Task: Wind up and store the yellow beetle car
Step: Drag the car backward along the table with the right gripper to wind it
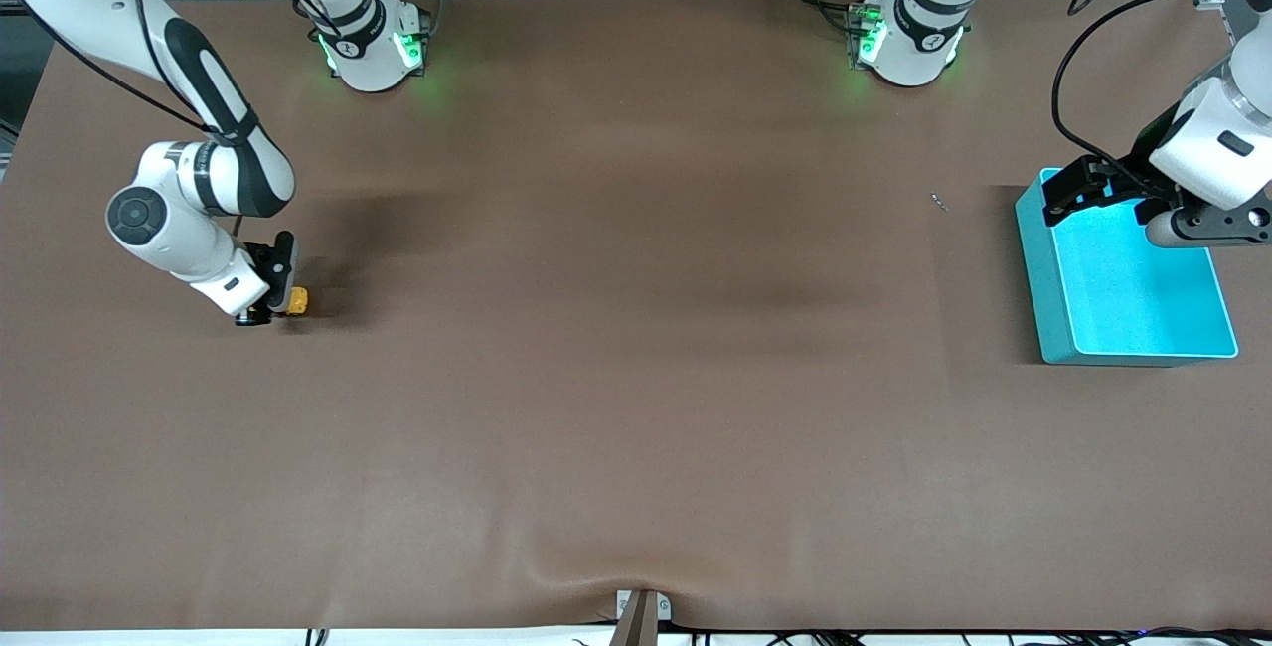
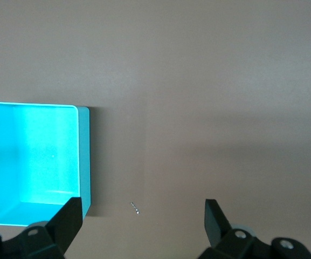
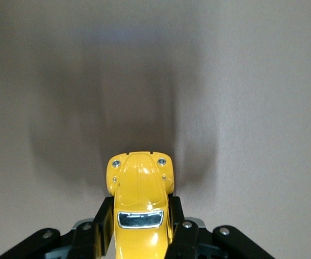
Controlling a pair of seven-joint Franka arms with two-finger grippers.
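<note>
The yellow beetle car (image 1: 297, 301) is tiny and rounded, with a dark windscreen, and sits low at the table surface toward the right arm's end. My right gripper (image 1: 281, 296) is shut on its sides. In the right wrist view the yellow beetle car (image 3: 139, 181) pokes nose-first out from between the black fingers (image 3: 183, 226) of the right gripper (image 3: 140, 210); I cannot tell whether its wheels touch the table. My left gripper (image 1: 1078, 191) hangs open with nothing in it over a corner of the teal bin (image 1: 1053, 333). The left wrist view shows the left gripper (image 2: 143, 209) and the bin's wall (image 2: 84, 162).
A small metal bit (image 1: 938, 201) lies on the brown table beside the bin, toward the table's middle, and shows as a metal bit (image 2: 135, 207) in the left wrist view. A fold in the table cover (image 1: 596, 581) rises at the edge nearest the front camera.
</note>
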